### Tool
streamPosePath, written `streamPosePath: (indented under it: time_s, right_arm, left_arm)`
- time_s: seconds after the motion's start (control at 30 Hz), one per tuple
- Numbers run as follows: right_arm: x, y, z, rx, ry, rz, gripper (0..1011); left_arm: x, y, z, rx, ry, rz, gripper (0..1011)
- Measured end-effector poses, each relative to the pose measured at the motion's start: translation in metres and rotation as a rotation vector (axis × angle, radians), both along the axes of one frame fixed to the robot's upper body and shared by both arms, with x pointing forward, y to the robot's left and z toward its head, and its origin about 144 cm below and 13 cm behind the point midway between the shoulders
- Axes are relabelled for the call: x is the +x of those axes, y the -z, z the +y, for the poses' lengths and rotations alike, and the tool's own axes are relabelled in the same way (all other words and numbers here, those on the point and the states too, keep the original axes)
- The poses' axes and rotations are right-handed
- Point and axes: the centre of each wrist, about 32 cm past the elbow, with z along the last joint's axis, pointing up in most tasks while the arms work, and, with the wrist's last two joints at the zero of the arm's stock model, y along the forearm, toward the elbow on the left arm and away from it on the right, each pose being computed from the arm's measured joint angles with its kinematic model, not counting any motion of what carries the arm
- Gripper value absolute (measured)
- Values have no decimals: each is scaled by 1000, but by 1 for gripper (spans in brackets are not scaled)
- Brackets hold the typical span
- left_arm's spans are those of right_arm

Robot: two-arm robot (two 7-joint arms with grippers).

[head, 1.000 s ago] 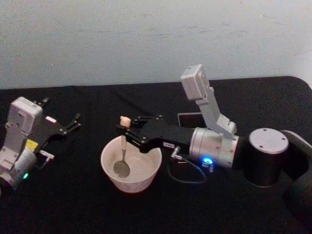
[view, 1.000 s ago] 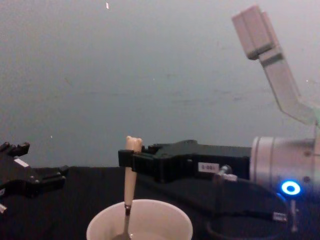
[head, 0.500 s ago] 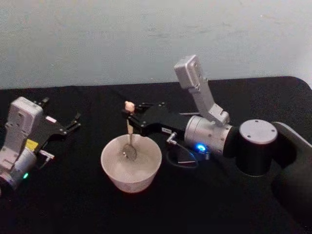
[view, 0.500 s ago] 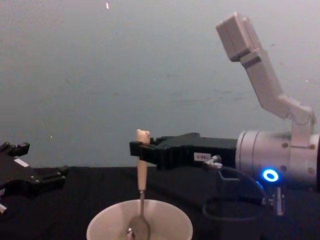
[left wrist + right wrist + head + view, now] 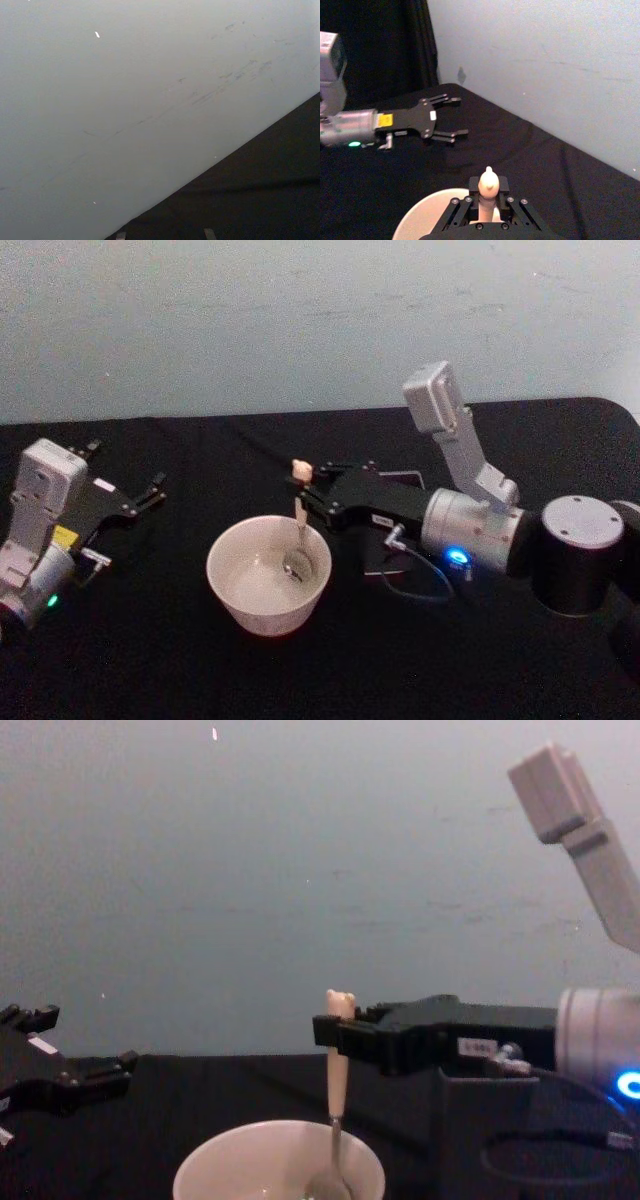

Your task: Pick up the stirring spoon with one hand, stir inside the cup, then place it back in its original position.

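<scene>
Over cup (image 5: pixel 255 605), right side: right tool (image 5: pixel 300 490) clamped on spoon (image 5: pixel 337 1068) handle, spoon upright, bowl down inside cup near right wall. Left tool (image 5: pixel 452 117) parked far left over worktop (image 5: pixel 200 665), fingers (image 5: pixel 451 134) spread wide.

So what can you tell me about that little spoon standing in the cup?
The spoon is small, with a cream handle topped by a tiny rounded head, a thin dark neck and a shiny metal bowl. It stands nearly upright, bowl down inside the cup, toward the cup's right side. The right hand is shut on the upper handle, just below the head. Whether the bowl touches the cup's bottom cannot be told.
</scene>
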Motion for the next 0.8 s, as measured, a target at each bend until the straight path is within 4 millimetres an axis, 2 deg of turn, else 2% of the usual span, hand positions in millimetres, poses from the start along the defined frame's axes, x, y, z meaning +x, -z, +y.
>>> streamPosePath:
  time_s: [0.17, 0.43, 0.6, 0.8]
  right_arm:
    - [-11, -2, -10, 4, -34, 13, 212]
    - [-26, -4, -14, 18, -94, 28, 212]
    - [-28, -4, -8, 22, -116, 35, 212]
    - [-21, -5, 9, 43, -113, 37, 212]
  left_arm:
    - [0, 0, 0, 0, 0, 0, 1001]
    - [0, 0, 0, 0, 0, 0, 1001]
    - [0, 0, 0, 0, 0, 0, 1001]
    - [0, 0, 0, 0, 0, 0, 1001]
